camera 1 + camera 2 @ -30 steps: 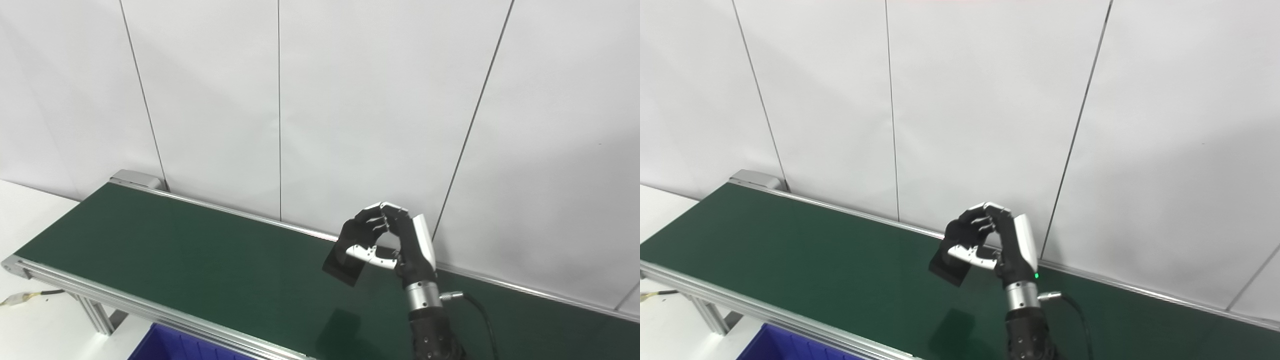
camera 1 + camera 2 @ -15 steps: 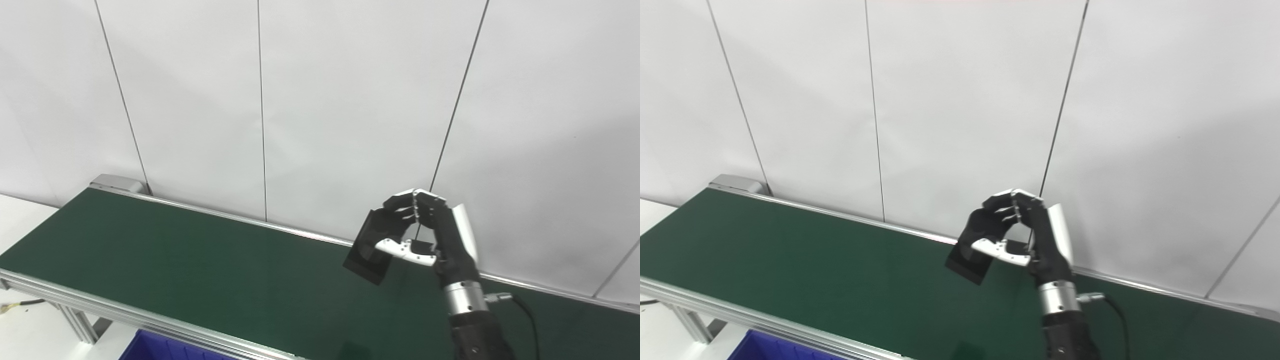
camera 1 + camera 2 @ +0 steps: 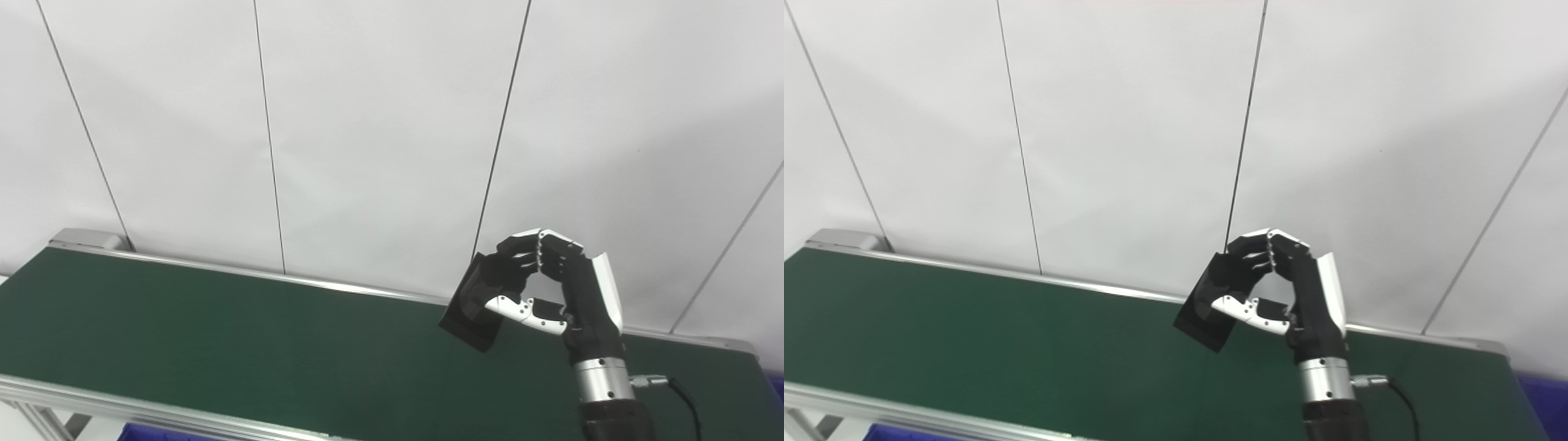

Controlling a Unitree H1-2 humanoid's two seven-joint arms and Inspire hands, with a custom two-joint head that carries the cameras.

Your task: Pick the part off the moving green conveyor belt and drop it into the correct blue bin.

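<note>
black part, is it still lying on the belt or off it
Off it. The right hand is shut on the black part, holding it tilted in the air above the green belt.

The belt (image 3: pixel 245 343) is dark green with a smooth, matt, rubbery look and a faint sheen; its rails (image 3: pixel 184 419) are brushed silver metal, as is the end cap (image 3: pixel 79 237) at 9 o'clock. The part (image 3: pixel 474 303) is a black plate with a round stub, smooth and slightly glossy, probably plastic. The right robot hand (image 3: pixel 551 288) has matt black fingers (image 3: pixel 520 245) with white glossy plastic shells on thumb and back; the wrist (image 3: pixel 603 380) is a polished metal cylinder with a metal plug and a black rubbery cable (image 3: pixel 686 398). The wall (image 3: pixel 380 122) is smooth matt white panels with thin dark seams.
</note>
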